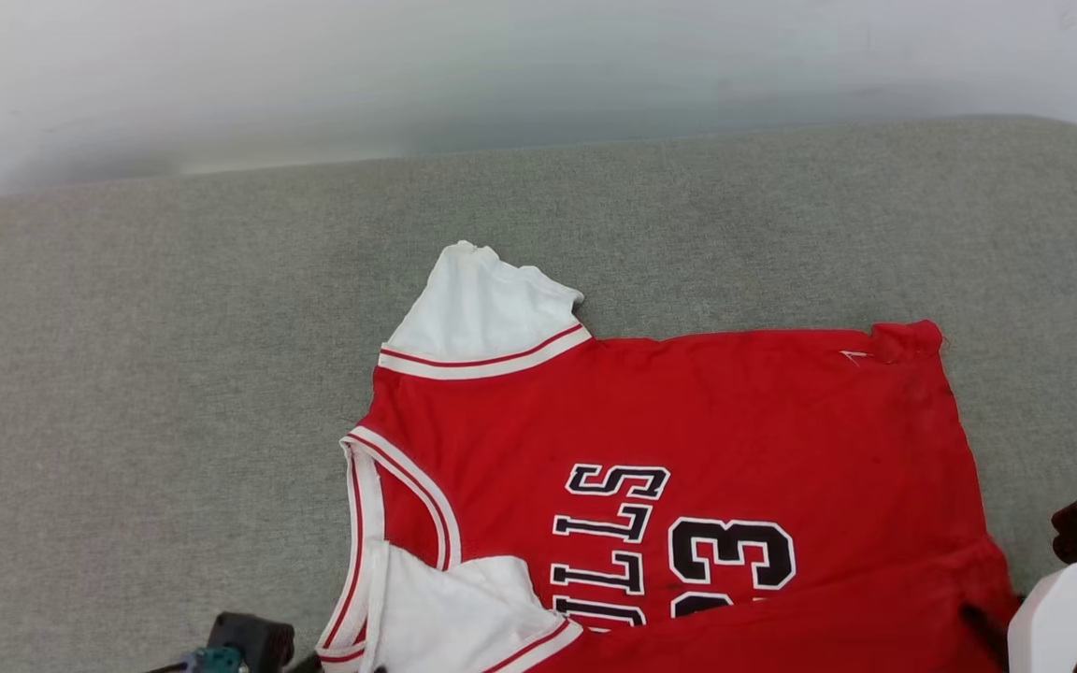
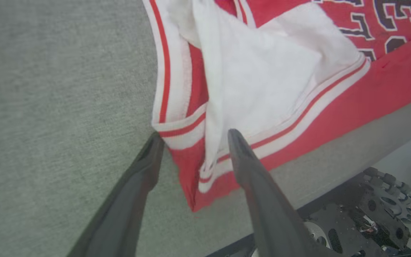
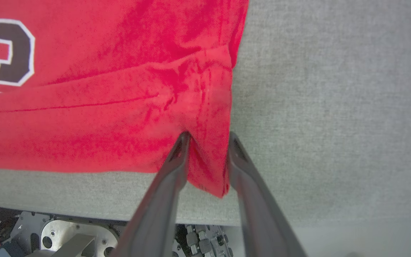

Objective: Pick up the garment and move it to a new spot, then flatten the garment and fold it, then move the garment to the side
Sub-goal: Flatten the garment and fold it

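Note:
The garment (image 1: 688, 402) lies spread on a grey padded surface (image 1: 146, 393), collar to the left and dark letters and numbers facing up. One white sleeve (image 1: 482, 308) sticks out at the far side; the other (image 2: 262, 75) is folded onto the chest at the near left. The near red edge is turned over onto itself. My left gripper (image 2: 194, 137) stands open, its fingers either side of the near shoulder corner (image 2: 191, 167). My right gripper (image 3: 208, 137) is open with the near hem corner (image 3: 209, 167) bunched between its fingers.
The padded surface's near edge (image 3: 84, 200) runs just below the garment, with my base's metal parts (image 3: 48, 235) under it. A pale wall or floor (image 1: 501, 65) lies beyond the far edge. My left wrist housing (image 1: 249, 643) and white right forearm (image 1: 1062, 608) sit at the lower corners.

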`<state>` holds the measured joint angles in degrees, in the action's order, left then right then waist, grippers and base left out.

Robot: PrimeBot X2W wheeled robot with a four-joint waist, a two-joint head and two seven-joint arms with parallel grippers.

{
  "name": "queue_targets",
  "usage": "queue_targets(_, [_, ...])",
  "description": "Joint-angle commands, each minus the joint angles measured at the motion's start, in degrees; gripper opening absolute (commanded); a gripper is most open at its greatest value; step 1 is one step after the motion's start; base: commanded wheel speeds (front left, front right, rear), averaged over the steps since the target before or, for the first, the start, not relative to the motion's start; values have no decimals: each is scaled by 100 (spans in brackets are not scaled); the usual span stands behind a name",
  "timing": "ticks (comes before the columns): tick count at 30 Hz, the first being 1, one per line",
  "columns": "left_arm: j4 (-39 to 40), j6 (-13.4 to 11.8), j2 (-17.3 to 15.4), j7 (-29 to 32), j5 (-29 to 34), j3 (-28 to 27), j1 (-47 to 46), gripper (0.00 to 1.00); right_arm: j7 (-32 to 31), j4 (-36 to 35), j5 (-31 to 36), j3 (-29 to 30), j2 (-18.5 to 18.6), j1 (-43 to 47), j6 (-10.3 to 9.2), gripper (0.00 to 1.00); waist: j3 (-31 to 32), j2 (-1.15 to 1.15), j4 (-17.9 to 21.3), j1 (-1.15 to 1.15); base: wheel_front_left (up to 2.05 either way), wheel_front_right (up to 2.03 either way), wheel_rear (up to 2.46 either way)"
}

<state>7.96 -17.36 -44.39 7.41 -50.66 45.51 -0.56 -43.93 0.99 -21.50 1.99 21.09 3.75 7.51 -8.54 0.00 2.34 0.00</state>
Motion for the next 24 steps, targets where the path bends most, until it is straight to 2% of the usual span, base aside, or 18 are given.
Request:
queue_targets(1, [-6, 28, 33, -118, 0, -72, -97, 100, 57, -1, 41, -12, -47, -66, -4, 100, 26, 0, -7, 0, 0, 0, 0])
queue_targets(8, [-13, 185, 237, -1271, 189, -474, -191, 100, 607, -422, 45, 139, -135, -212, -4, 100, 311, 0, -30, 0, 0, 0, 0])
queue_targets(13, [41, 152, 454, -2103, 502, -835, -276, 100, 1666, -797, 108, 173, -246, -368, -4, 100, 412, 0, -50, 0, 0, 0, 0])
queue_targets(18, [258, 136, 912, -2263, 878, -1497, -213, 100, 2969, -921, 246, 190, -471, -363, -4, 100, 430, 0, -57, 0, 0, 0, 0])
queue_targets(21, [389, 228, 1239, -2267, 1305, -1948, -63, 100, 3695, -910, 435, 66, -704, -293, -3, 100, 387, 0, -29, 0, 0, 0, 0])
queue_targets(24, [395, 423, 1516, -2258, 1657, -2192, 6, 100, 4356, -892, 507, 25, -921, -326, -4, 100, 332, 0, 25, 0, 0, 0, 0])
